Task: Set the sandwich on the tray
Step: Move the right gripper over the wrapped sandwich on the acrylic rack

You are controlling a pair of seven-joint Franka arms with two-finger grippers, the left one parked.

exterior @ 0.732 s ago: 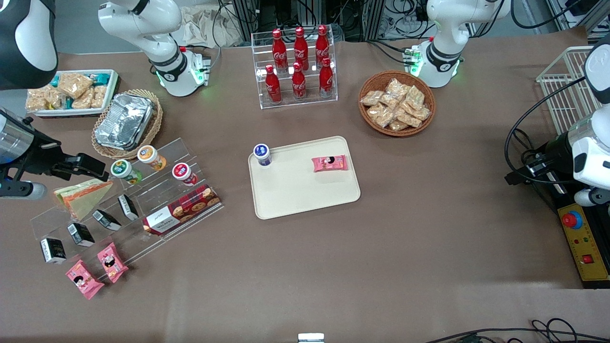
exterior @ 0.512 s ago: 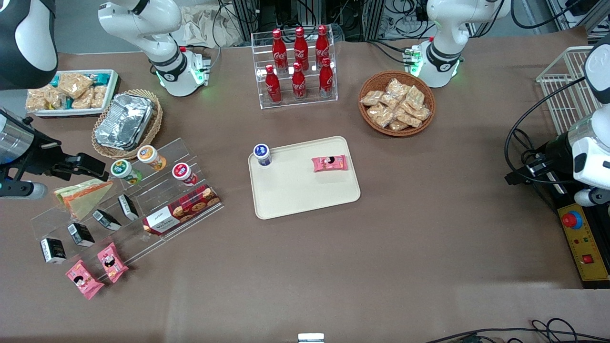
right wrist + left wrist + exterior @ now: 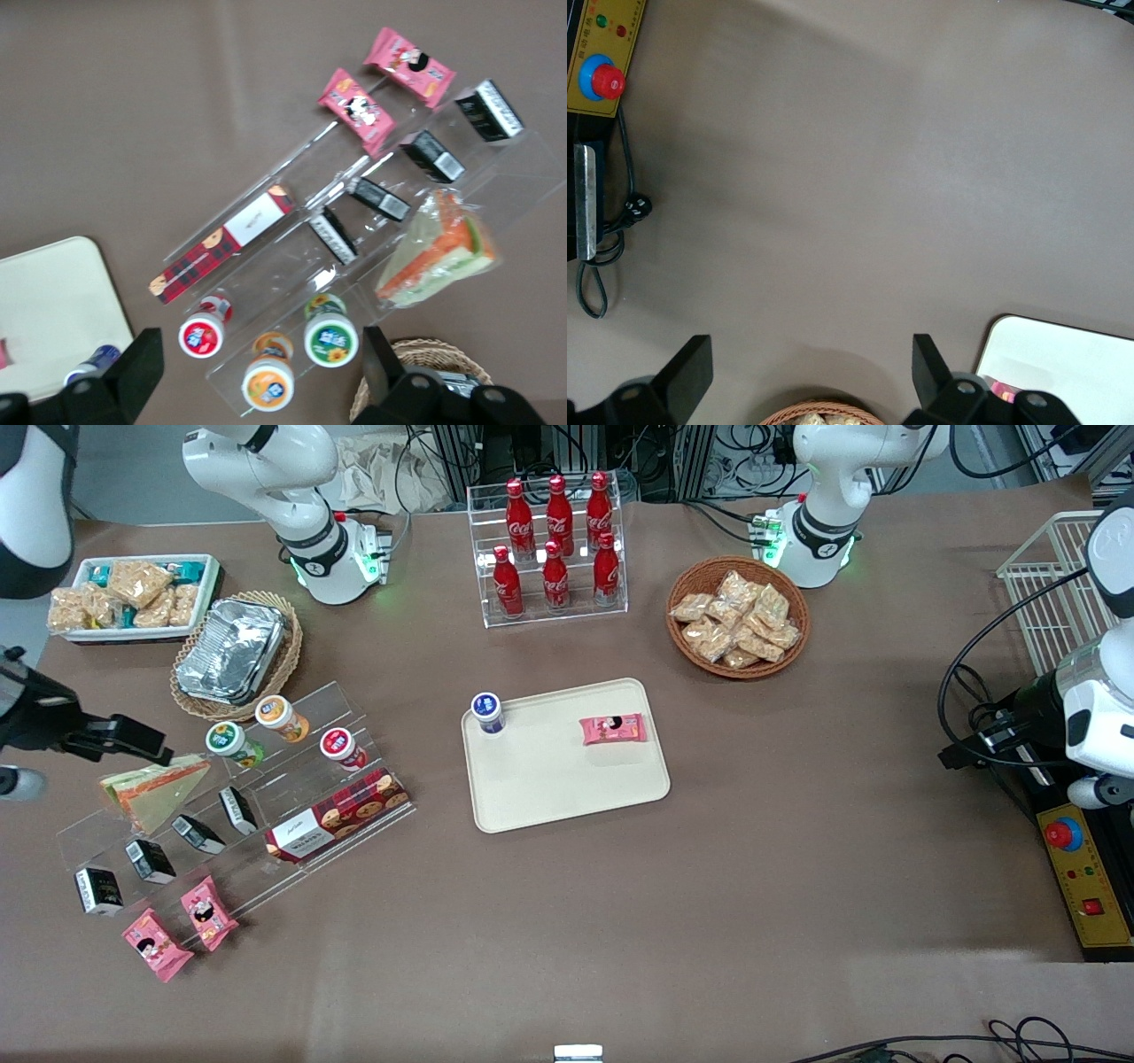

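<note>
A: Start nearest the front camera. What do you log?

B: Two pink snack packets [image 3: 177, 928], then small black cartons [image 3: 149, 861] and a cookie box [image 3: 339, 815] on the clear stepped rack [image 3: 292, 841]. The sandwich [image 3: 152, 788] lies on that rack toward the working arm's end of the table, wrapped and untouched.

A: And the gripper?

B: The gripper [image 3: 261, 359] hangs above the rack with its jaws apart and nothing between them; in the front view its dark fingers [image 3: 124, 737] sit just above the sandwich's farther edge.

A: Where does it have to go?

B: The tray [image 3: 567, 779] is mid-table, a small gap away from the rack, already carrying a bottle [image 3: 487, 712] and a pink packet [image 3: 612, 729].

A: Risks, as you judge them?

B: You could clip the gum jars [image 3: 282, 735] standing beside the sandwich on descent. The slick wrap may slip or the soft bread crush under a hard squeeze. The rack itself might shift if a finger catches its edge.
</note>
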